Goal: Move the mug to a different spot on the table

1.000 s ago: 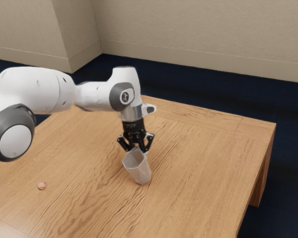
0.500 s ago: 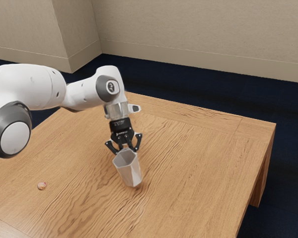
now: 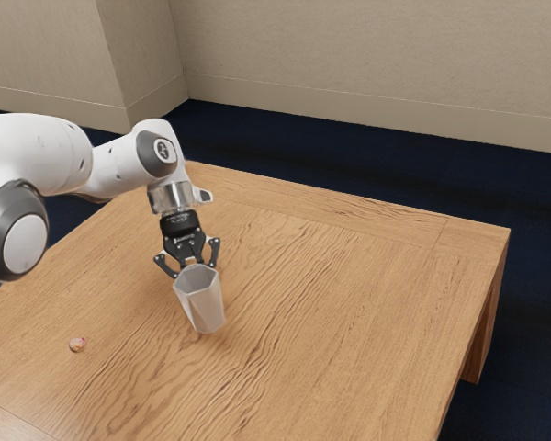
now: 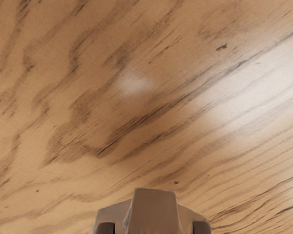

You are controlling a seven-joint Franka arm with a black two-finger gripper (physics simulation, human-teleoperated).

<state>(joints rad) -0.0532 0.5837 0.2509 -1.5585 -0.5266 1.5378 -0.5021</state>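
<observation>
Mug [image 3: 200, 301] in pincer [image 3: 189, 268], wooden table [image 3: 367, 303], navy carpet [image 3: 395, 165]

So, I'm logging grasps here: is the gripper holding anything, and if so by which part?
Yes. The gripper is shut on the mug, gripping it at its top rim.

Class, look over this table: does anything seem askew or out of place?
The mug leans slightly in the tool, gripped at its rim. A tiny pinkish speck lies alone on the table, toward the exterior view's left.
</observation>
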